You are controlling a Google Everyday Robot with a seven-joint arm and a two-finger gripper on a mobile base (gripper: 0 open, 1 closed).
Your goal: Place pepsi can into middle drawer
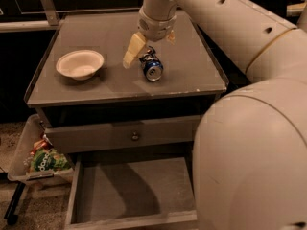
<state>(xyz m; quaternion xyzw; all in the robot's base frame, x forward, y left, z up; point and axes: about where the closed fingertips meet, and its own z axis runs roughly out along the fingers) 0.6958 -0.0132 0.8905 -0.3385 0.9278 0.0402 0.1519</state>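
The pepsi can (151, 67) lies on its side on the cabinet top (192, 75), silver end toward me. My gripper (149, 51) hangs just above and behind the can, open, with one yellowish finger (133, 50) to the can's left and the other finger mostly hidden on its right. The can is not held. The middle drawer (134, 190) is pulled out below, its flat grey floor bare.
A white bowl (79, 63) sits on the left of the cabinet top. A shut drawer front with a round knob (135, 136) is above the open drawer. A green snack bag (46, 160) lies in a bin at the lower left. My arm fills the right side.
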